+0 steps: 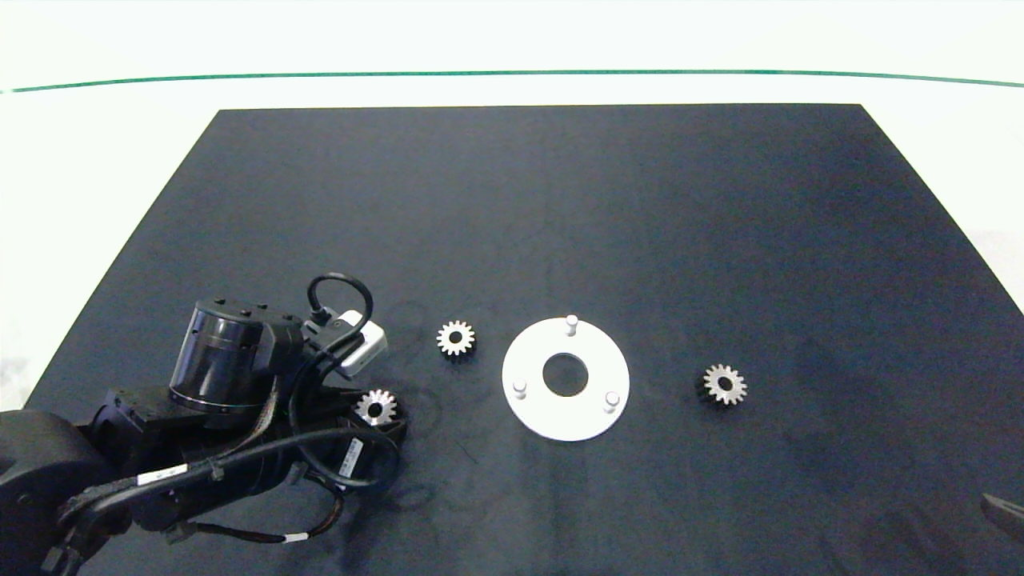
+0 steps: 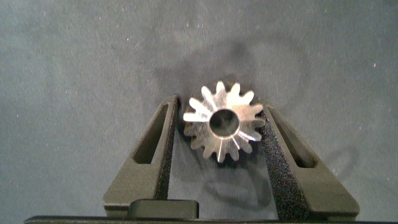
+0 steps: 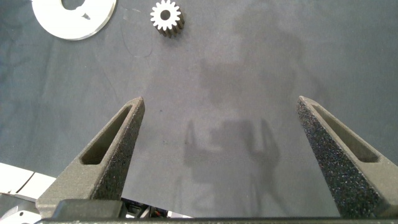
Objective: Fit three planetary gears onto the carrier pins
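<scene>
My left gripper (image 2: 222, 134) has its jaws closed on a toothed silver planetary gear (image 2: 222, 122); the right gripper (image 3: 221, 146) is parked, jaws wide.

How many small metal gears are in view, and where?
3. One silver-grey spur gear sits between the left end effector's fingers; one lies left of the white round disc; one lies right of it. None on pins.

Under me lies a dark mat (image 1: 560, 200), matte and faintly scuffed, covering most of the white table (image 1: 104, 160). A thin green line (image 1: 512, 73) curves across the table beyond the mat's far edge. The light is bright and even, washing out the white surface around the mat.
</scene>
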`<action>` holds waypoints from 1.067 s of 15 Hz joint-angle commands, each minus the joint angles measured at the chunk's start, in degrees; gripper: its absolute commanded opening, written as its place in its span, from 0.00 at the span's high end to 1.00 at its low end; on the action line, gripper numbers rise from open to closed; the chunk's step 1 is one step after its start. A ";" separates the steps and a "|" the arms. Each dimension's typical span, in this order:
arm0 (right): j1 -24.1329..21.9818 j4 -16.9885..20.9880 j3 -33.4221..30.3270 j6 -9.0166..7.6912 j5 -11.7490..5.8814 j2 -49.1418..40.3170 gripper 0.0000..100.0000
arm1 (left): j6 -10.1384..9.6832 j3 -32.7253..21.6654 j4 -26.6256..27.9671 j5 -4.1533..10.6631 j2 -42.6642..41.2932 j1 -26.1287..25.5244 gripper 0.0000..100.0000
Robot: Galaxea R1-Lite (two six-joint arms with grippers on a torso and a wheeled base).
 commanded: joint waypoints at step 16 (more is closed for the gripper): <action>0.64 -0.01 0.88 0.00 -0.04 -0.52 0.00 | -0.42 -5.99 6.84 0.07 -2.76 -0.60 0.88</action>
